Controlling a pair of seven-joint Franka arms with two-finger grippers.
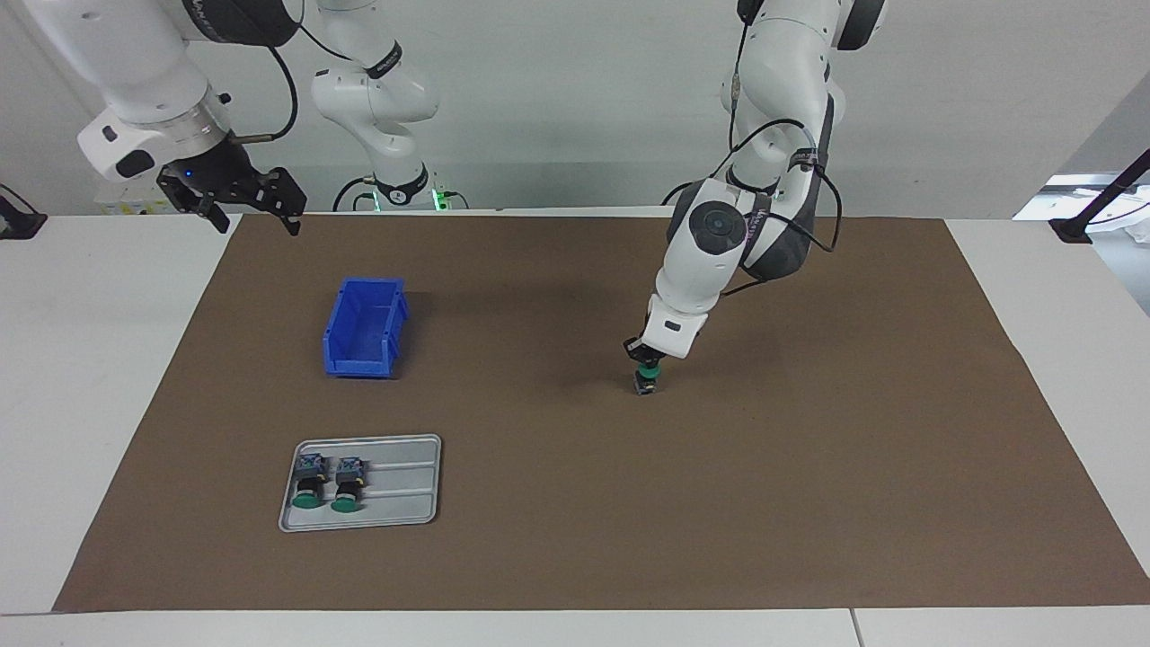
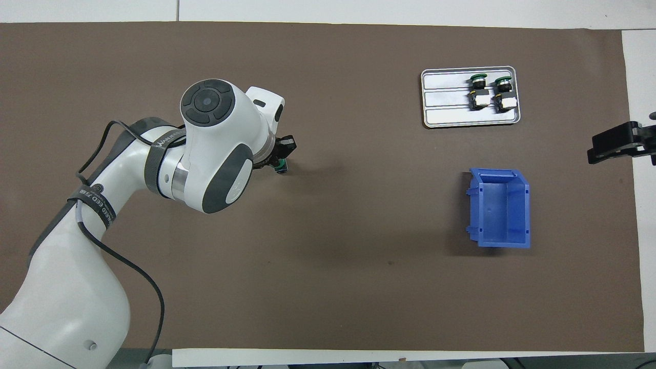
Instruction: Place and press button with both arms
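Centre-right of the facing view, the left gripper is shut just above the button's green cap, base touching the mat. It looks light, rigid and slick-capped; the barrel seems the safer hold. Upper left, the right gripper is waiting open.

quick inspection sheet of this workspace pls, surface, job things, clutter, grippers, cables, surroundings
surface: brown mat over a white table, flat.
job's things: one green-capped button stands upright on the mat mid-table, cap up; two more buttons lie side by side in a grey tray; a blue bin sits nearer the robots than the tray.
clutter: nothing seen.
grippers: left gripper is just above the standing button's cap, shut; right gripper waits, open, raised over the mat's edge at the right arm's end.
cables: black cables loop along the left arm.
surroundings: white wall; a second white arm with a green-lit base.
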